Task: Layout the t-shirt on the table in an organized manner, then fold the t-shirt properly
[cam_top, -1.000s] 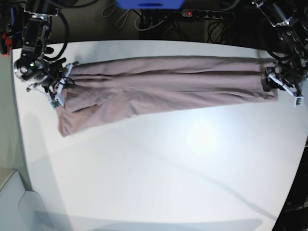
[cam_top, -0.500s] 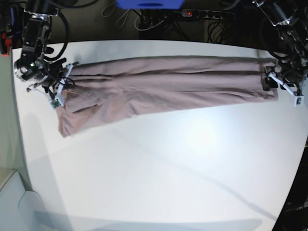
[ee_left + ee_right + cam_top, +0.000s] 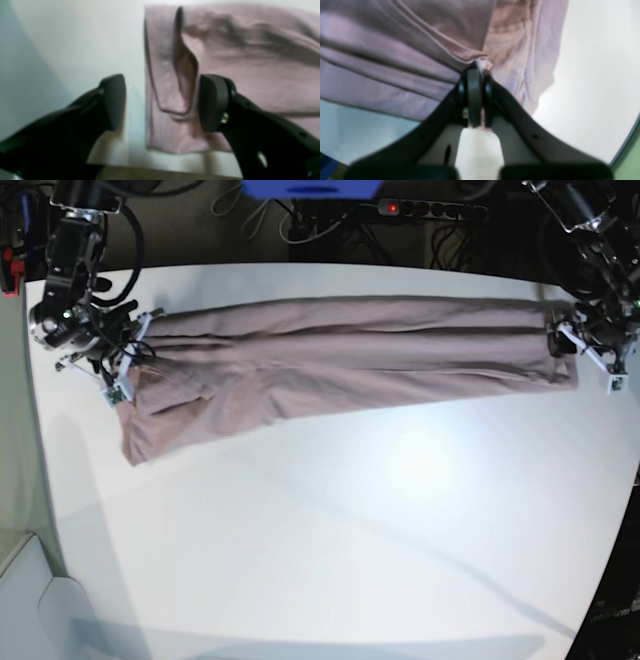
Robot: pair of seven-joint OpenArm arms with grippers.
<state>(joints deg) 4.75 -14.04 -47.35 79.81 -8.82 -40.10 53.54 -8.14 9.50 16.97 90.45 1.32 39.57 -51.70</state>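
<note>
Mauve t-shirt (image 3: 340, 350) stretched into a long narrow band across the far part of the white surface (image 3: 400, 520), wrinkled lengthwise, lying flat. One end drooping wider toward the near side in base view's left portion.

Right pincer (image 3: 477, 72) at base view's left, clamped tight on a bunched fold of t-shirt (image 3: 420, 50) fabric; pads pressed together with cloth pinched between, fabric fanning out in ridges from the pinch point. Same pincer (image 3: 122, 355) seen at the shirt's end in base view.

Left pincer (image 3: 161, 102) at base view's right, jaws spread wide, gripping nothing. One fingertip (image 3: 113, 100) over bare surface (image 3: 75, 45) just beside the cloth edge, other fingertip (image 3: 212, 102) over the t-shirt (image 3: 250, 75). Raised, looped fold of fabric standing between the two pads, near the shirt's corner. Contact with cloth not discernible, wrist view blurry. In base view, left pincer (image 3: 585, 350) at the shirt's end.
</note>
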